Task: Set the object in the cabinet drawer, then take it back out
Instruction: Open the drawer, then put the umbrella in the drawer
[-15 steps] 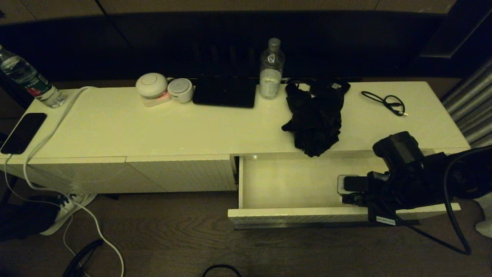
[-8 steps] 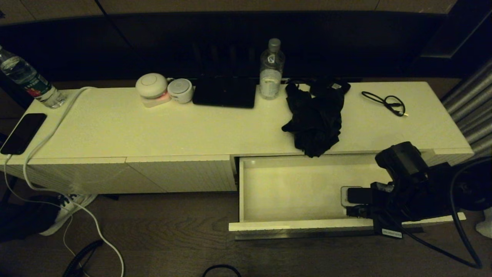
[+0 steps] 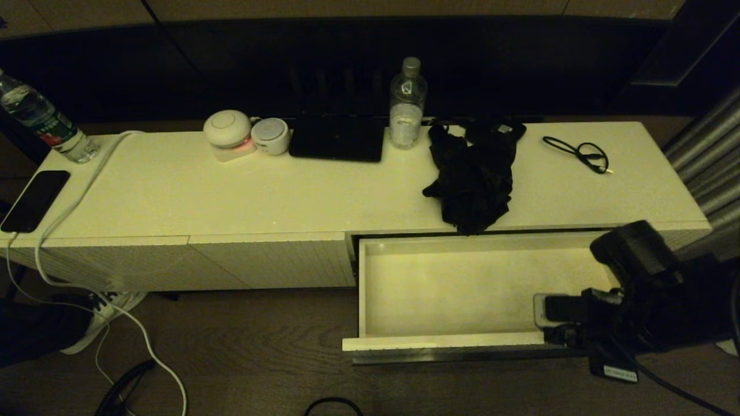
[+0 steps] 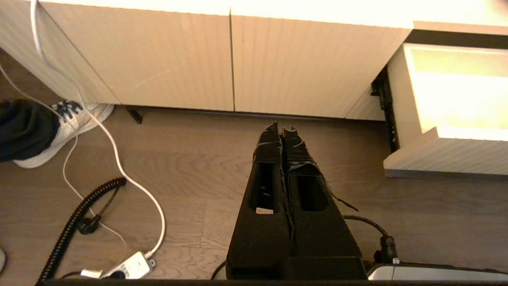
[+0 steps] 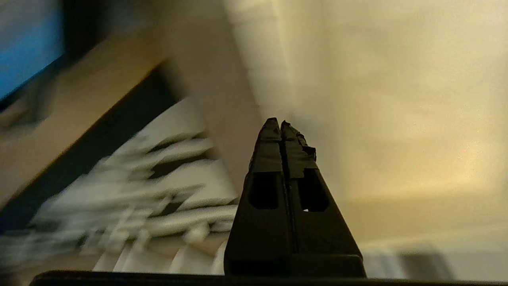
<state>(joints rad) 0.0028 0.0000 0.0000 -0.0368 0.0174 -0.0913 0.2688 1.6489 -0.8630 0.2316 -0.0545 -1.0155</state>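
Head view: the cabinet drawer (image 3: 462, 289) stands pulled out from the long cream cabinet (image 3: 231, 196), and its pale floor holds nothing visible. The black fabric garment (image 3: 473, 180) lies bunched on the cabinet top just behind the drawer's opening, one fold drooping over the edge. A clear water bottle (image 3: 407, 104) stands on the cabinet beside the garment. The right gripper (image 3: 546, 338) sits at the drawer's front right corner.

Left wrist view: the left gripper (image 4: 282, 129) hangs over the wood floor before the cabinet's ribbed panels, fingers pressed together, empty.

Right wrist view: the right gripper (image 5: 281, 124) has its fingers pinched together, holding nothing visible.
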